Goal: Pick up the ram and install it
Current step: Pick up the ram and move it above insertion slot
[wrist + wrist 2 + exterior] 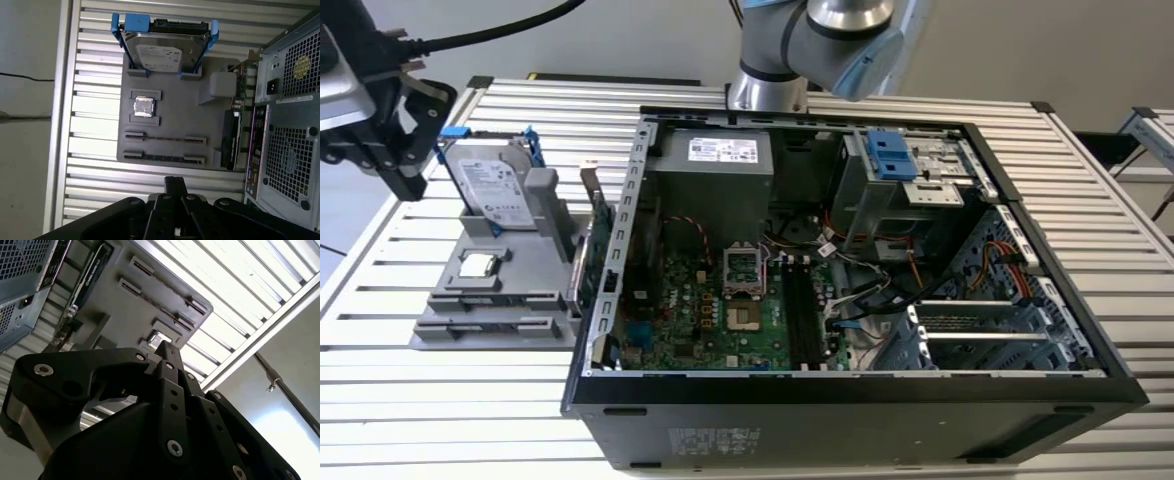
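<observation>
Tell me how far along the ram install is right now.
Done: nothing I can confirm. The two long slots on the grey parts holder each hold a thin ram stick, and I cannot tell whether a ram sits in the motherboard slots.
In hand: nothing visible. The gripper hangs shut at the exterior view's left of the hard drive, outside the computer case.
Left: a seated ram is not shown.

Your gripper (175,182) had open room over the gray tray (180,115), save where the upright hard drive (162,52) and expansion card (231,142) stood.
</observation>
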